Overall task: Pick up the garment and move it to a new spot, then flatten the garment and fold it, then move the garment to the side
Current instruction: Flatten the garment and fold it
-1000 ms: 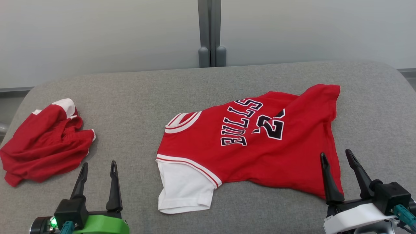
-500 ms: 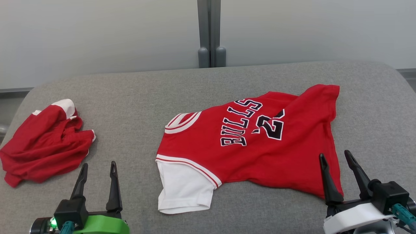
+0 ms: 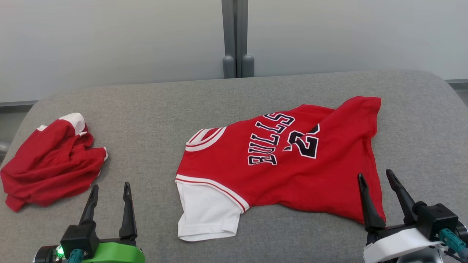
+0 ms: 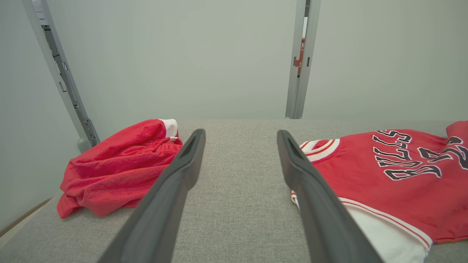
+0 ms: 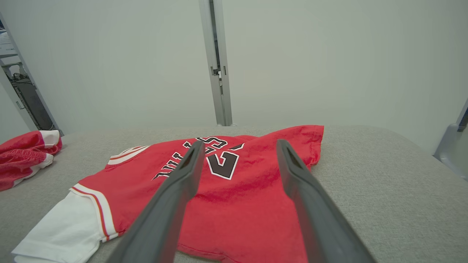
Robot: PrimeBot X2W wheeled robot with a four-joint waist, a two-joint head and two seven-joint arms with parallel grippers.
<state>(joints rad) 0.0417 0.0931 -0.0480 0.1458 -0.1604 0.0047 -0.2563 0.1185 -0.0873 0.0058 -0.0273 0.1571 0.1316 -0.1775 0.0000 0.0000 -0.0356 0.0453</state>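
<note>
In the head view, the jersey lies near the middle of the grey pad, print up, collar to our left and hem to our right. Its white sleeve points toward us, and a flap at the far hem corner lies folded across the number. A red bundle sits well apart at the left edge. Our left gripper hangs over bare pad between bundle and jersey, jaws spread and empty. Our right gripper hangs at the near hem corner, jaws likewise spread and holding nothing. We judge the pick-up has not yet begun.

In the left wrist view, the fingers frame bare pad, with the bundle to one side and the jersey's collar and sleeve to the other. To grip well, we think this arm should swing toward the shoulder seam above the sleeve, clear of the bundle.

In the right wrist view, the fingers point across the jersey's lower body toward the number, and red cloth lies beneath them. We would come down on the hem edge itself, not mid-panel, and pinch both layers. Lifting the two ends together and keeping them well apart should let the flap fall open before we lay the jersey down again.
</note>
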